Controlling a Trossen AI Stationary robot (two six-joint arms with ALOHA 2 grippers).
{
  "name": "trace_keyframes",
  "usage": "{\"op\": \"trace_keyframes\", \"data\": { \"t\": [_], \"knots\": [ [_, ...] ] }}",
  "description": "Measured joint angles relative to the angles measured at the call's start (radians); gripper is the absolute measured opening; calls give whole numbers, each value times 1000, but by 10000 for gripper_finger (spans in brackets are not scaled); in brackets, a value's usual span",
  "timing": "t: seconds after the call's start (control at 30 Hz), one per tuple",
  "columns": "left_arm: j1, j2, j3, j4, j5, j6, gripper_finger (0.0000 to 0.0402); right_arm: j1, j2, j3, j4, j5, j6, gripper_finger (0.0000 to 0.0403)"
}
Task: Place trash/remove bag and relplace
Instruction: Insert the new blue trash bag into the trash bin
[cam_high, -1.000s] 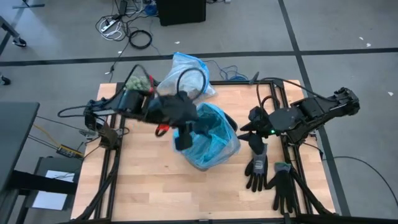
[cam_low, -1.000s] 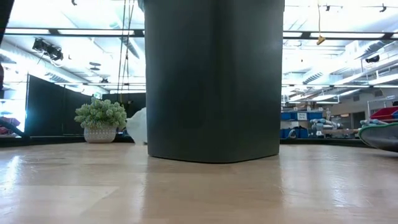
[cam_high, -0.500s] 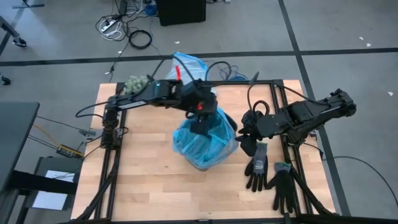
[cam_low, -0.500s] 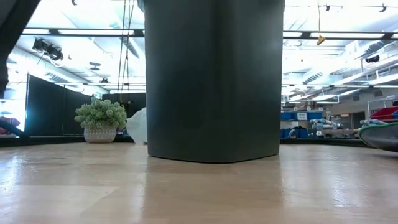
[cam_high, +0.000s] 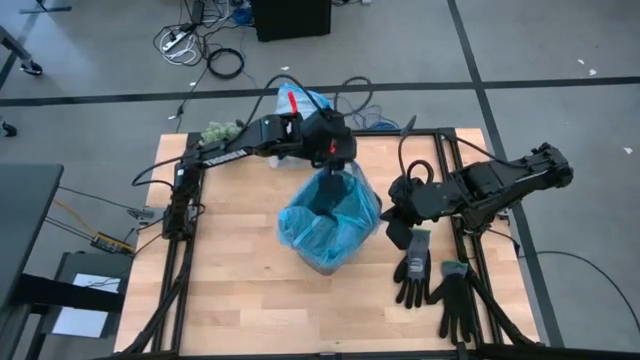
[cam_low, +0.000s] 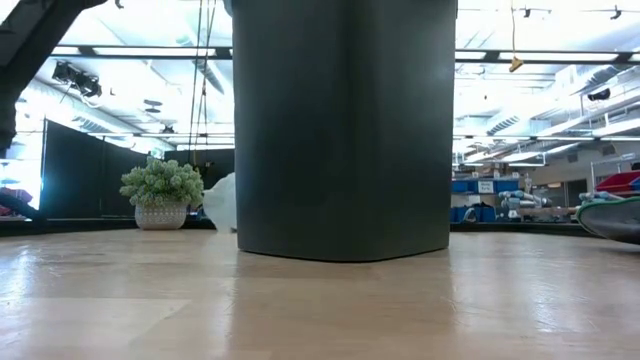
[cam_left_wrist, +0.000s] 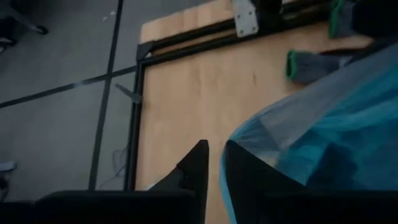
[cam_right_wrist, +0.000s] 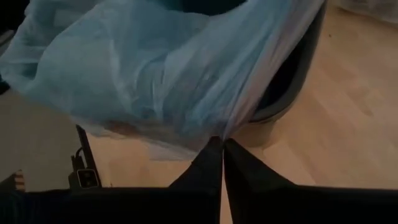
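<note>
A black bin (cam_low: 345, 130) stands mid-table, lined with a light-blue plastic bag (cam_high: 330, 215) whose rim hangs over its edge. My left gripper (cam_high: 335, 172) is at the bin's far rim, its fingers (cam_left_wrist: 200, 163) a narrow gap apart with the blue bag's edge (cam_left_wrist: 222, 190) in the gap. My right gripper (cam_high: 392, 215) is at the bin's right side, shut on the blue bag. The grey-white bag (cam_high: 303, 101) lies at the table's far edge, partly behind my left arm. The trash is out of view. My left gripper: I cannot tell whether its fingers touch the blue bag's edge between them. My right gripper pinches the blue bag's overhanging rim (cam_right_wrist: 225, 132) between its two fingertips, coming from the table's right and slanting down. The plastic runs taut from the bin's rim (cam_right_wrist: 292, 81) to the fingers.
Two black gloves (cam_high: 413, 268) (cam_high: 457, 300) lie on the table near my right arm. A green fuzzy clump (cam_high: 220, 130) sits at the far left corner. Black rails (cam_high: 180, 250) run along both sides. Bare wood lies near and left of the bin.
My left gripper has swung from the bin's near-left side across it to its far rim, sinking a little and rolling at the wrist. My right gripper has shut on the blue bag's rim at the bin's right side; the bag's rim there is drawn out.
</note>
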Motion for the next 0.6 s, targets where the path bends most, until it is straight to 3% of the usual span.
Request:
{"op": "trace_keyframes", "data": {
  "t": [0.23,0.47,0.6],
  "knots": [
    [24,8,0,3,84,13,32,-1,0,0,-17,52,135,0],
    [25,7,0,13,99,31,28,-9,1,0,-119,83,239,0],
    [25,7,0,14,157,34,28,-25,1,0,-156,77,257,0]
  ]
}}
